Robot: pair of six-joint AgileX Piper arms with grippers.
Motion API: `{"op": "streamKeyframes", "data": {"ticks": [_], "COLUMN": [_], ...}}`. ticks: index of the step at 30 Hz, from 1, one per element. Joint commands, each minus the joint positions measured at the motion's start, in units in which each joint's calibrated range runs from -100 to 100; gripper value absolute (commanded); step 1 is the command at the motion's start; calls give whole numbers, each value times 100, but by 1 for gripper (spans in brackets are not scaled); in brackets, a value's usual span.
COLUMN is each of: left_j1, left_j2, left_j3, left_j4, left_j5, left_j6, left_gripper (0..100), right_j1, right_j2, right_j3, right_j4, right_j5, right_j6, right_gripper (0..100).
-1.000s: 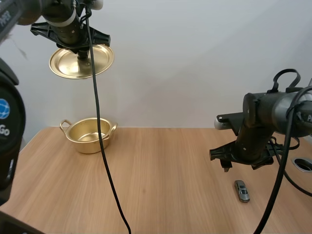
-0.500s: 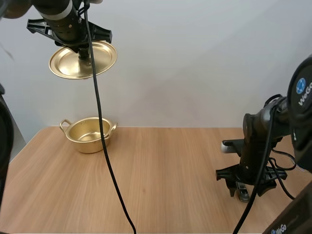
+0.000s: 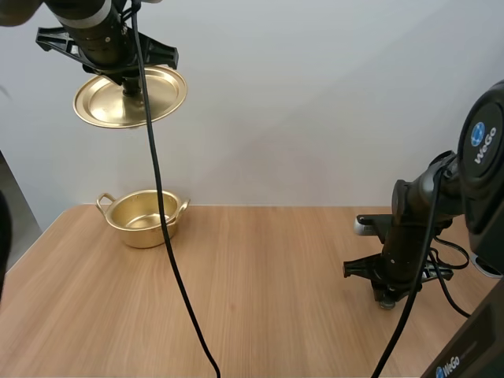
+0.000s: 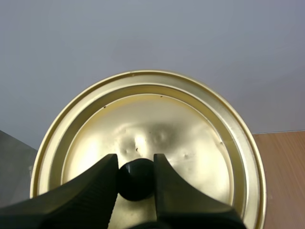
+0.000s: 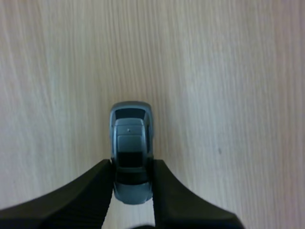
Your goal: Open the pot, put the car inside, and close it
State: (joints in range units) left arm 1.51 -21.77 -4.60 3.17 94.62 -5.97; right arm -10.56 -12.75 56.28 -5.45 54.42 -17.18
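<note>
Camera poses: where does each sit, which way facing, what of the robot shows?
High view: behind and above the arm bases, facing forward-down over the table; both arms show, left hand holding the lid aloft, right hand low.
Left wrist view: on the left arm, looking along its fingers pinching the lid's knob.
Right wrist view: on the right arm, looking down past its fingers gripping the car.
High and left wrist share the lid.

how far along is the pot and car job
Done: the pot stands open, its lid held high by the left gripper on the knob. In hand: the right gripper pinches the car on the table. Left: carry the car into the pot, then put the lid back.
</note>
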Motion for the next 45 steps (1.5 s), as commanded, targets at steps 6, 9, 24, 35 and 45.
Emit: {"op": "streamKeyframes", "data": {"ticks": [6, 9, 24, 35, 45], "left_j1": [-2, -2, -2, 210, 346], "left_j2": [-1082, -1742, -3632, -3633, -3633], "left_j3": [-3, -3, -28, -82, -82], "left_j4": [-27, -38, 1114, 1132, 1132], "left_j5": [202, 183, 538, 538, 538], "left_j6": [4, 4, 15, 15, 121], "left_gripper": [0, 0, 0, 0, 0], "right_j1": [15, 15, 1251, 2655, 3421], "right_j2": [-12, -12, 161, 1777, 3527], "right_j3": [-1479, -2180, -4044, -5719, -7478], "right_j4": [424, 1070, 4374, 4114, 2942], "right_j5": [684, 985, 1989, 1855, 1855], "right_j6": [-459, -718, -2764, -2755, -2175], "right_gripper": [0, 0, 0, 0, 0]}}
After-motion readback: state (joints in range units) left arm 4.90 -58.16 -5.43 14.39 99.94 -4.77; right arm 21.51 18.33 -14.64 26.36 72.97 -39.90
